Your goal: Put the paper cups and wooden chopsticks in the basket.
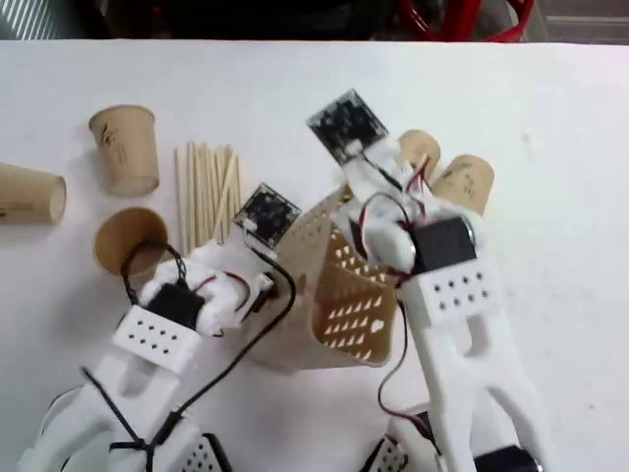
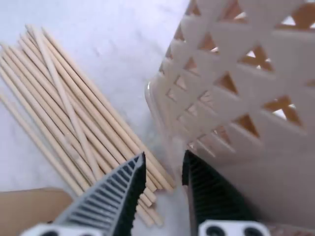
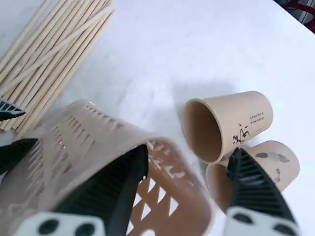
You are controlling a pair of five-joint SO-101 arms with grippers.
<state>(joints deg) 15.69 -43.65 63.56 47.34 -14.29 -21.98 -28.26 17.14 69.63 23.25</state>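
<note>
One white table (image 1: 550, 118) carries everything. Two arms enter from the lower edge of the high view: left arm (image 1: 167, 334) lower left, right arm (image 1: 452, 295) lower right.

At centre, between them: basket (image 1: 344, 295), beige lattice.

Upper left of the basket: wooden chopsticks (image 1: 206, 192), a loose bundle lying on the table, outside the basket.

Five paper cups, all outside the basket:
- cup on its side, upper left
- far-left cup (image 1: 29, 192), on its side at the left edge
- open-mouthed cup (image 1: 123, 236), below the upper-left one, partly behind the left arm
- right-hand cups (image 1: 462, 182), a pair on their sides, touching each other, just beyond the basket at centre right

Left gripper (image 2: 165, 164): jaws a narrow gap apart, holding nothing, tips between the chopstick ends and the basket wall.

Right gripper (image 3: 189, 150): jaws spread wide, holding nothing, one jaw over the basket rim, the other over the right-hand cups.
</note>
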